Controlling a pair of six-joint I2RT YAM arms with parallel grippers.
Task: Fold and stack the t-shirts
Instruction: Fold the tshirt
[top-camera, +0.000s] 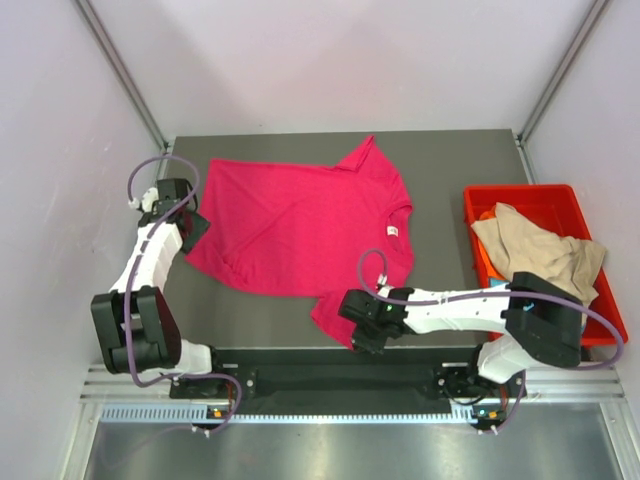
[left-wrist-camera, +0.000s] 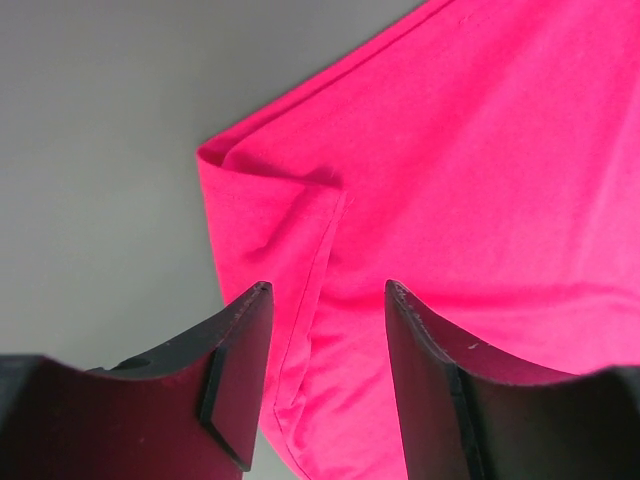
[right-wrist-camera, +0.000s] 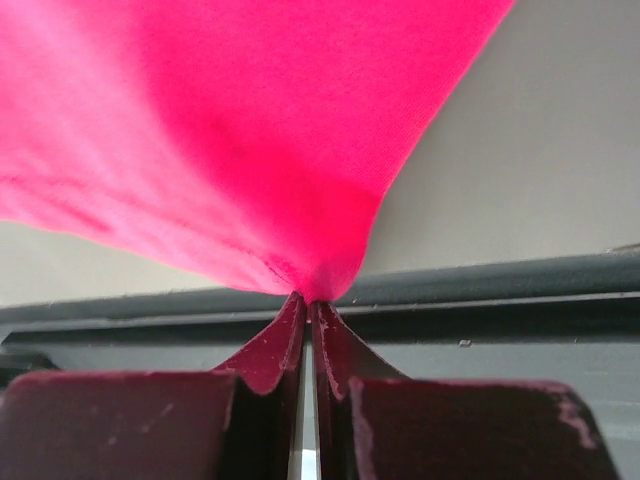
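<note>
9 o'clock: left end effector (left-wrist-camera: 325, 290) half-wide, empty, over hem corner of bright magenta-pink soft cloth t-shirt (top-camera: 300, 215), flat on the desk (top-camera: 450, 165). 6 o'clock: right end effector (right-wrist-camera: 305, 300) pinched tight on sleeve edge. Judgement: left should seat both layers, then lift evenly.

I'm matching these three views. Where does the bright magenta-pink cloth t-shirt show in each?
Top external: the bright magenta-pink cloth t-shirt lies spread mid-frame.
Left wrist: it fills the right side, under the open left gripper.
Right wrist: it fills the top, a tip pinched in the shut right gripper.
Shared landmark: the grey table top around it.
</note>
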